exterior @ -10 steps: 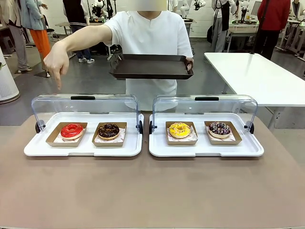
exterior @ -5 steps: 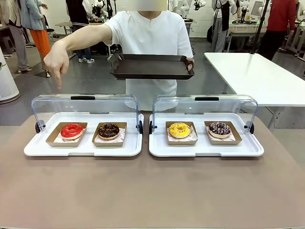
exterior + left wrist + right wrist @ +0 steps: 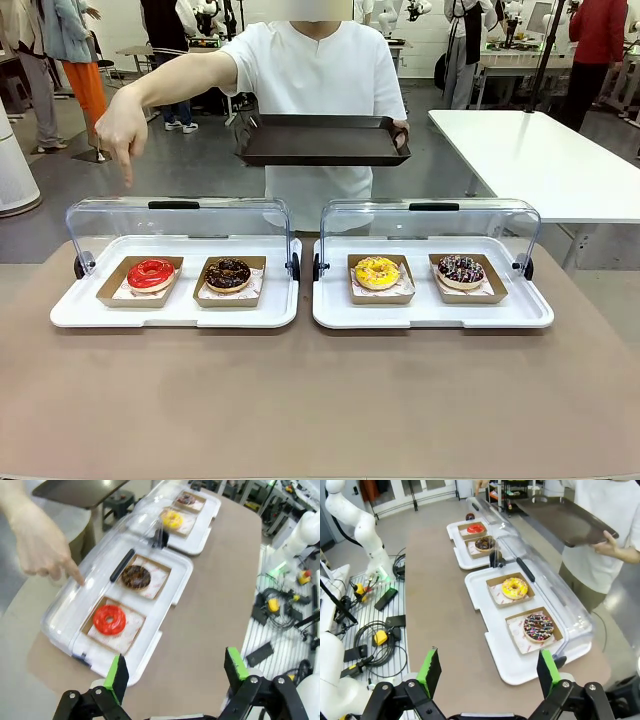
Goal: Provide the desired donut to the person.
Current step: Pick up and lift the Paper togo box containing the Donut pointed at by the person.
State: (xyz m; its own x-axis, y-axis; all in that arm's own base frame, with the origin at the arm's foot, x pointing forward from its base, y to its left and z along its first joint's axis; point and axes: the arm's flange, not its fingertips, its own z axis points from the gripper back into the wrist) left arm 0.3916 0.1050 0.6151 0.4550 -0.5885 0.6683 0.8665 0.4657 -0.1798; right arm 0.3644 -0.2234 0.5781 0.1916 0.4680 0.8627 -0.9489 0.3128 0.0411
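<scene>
No text, brand, number or sign could be read. The white paper liners (image 3: 120, 639) inside the brown cardboard trays (image 3: 352, 270) carried faint reddish marks, possibly print (too small and blurred to make out in any view).

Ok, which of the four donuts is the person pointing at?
The red-glazed donut, leftmost in the left tray: the person's hand points down just behind it; the chocolate donut, yellow donut and sprinkled donut lie further right.

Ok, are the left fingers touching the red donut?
Apart. Left wrist view shows the open left fingers hanging well short of the red donut.
</scene>
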